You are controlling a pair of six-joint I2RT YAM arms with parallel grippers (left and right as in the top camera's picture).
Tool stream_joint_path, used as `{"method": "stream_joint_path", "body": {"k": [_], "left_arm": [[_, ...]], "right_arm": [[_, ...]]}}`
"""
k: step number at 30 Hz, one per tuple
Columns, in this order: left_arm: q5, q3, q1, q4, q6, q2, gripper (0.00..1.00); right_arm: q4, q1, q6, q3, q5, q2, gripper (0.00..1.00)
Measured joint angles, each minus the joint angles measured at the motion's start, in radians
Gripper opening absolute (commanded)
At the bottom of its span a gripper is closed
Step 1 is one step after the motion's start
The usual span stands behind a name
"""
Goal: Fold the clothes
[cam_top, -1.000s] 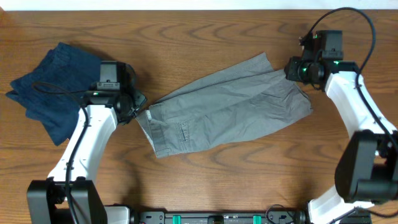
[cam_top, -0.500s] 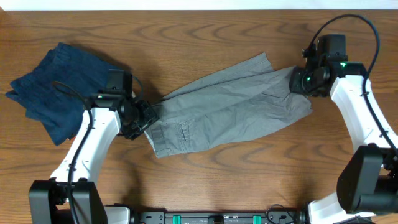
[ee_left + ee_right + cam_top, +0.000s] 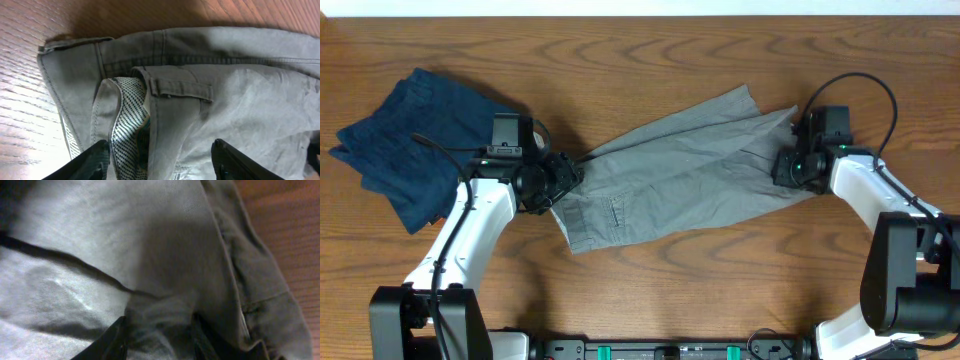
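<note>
The grey shorts (image 3: 680, 180) lie spread slantwise across the middle of the table, waistband at the left, leg hems at the right. My left gripper (image 3: 563, 180) is open at the waistband end. In the left wrist view its fingers (image 3: 162, 165) straddle the folded-back waistband (image 3: 150, 85) and its pale dotted lining. My right gripper (image 3: 786, 166) is at the leg end. In the right wrist view its fingers (image 3: 160, 340) are closing on a bunched fold of the grey cloth (image 3: 100, 240). The dark navy garment (image 3: 410, 140) lies crumpled at the far left.
The wooden table (image 3: 650, 290) shows bare in front of the shorts and behind them. The left arm's cable runs over the edge of the navy garment. The table's front rail is at the bottom edge.
My right gripper has come down and towards the front onto the shorts' leg end and is closing on the cloth. My left gripper has moved right over the waistband. The shorts' left end has stayed in place.
</note>
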Motion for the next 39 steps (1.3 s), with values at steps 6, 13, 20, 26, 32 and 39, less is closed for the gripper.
{"method": "stream_joint_path", "body": {"k": [6,13,20,26,32,39], "left_arm": [[0.009,-0.005,0.000,0.029,-0.003,0.000,0.37],[0.022,-0.006,0.000,0.104,-0.006,0.014,0.06],[0.028,-0.007,-0.018,0.180,-0.036,0.022,0.06],[0.026,-0.008,-0.086,0.207,-0.055,0.024,0.17],[0.007,-0.008,-0.132,0.235,-0.086,0.024,0.11],[-0.046,-0.010,-0.129,0.362,-0.112,0.024,0.06]], "right_arm": [[-0.027,0.000,0.007,-0.016,0.018,0.000,0.11],[-0.132,-0.047,0.163,-0.014,0.079,-0.014,0.02],[-0.232,-0.144,0.227,-0.025,0.116,-0.054,0.03],[-0.252,-0.174,0.230,-0.034,0.152,-0.135,0.07],[-0.257,-0.174,0.220,-0.034,0.161,-0.156,0.07],[-0.262,-0.174,0.217,-0.034,0.161,-0.156,0.08]]}}
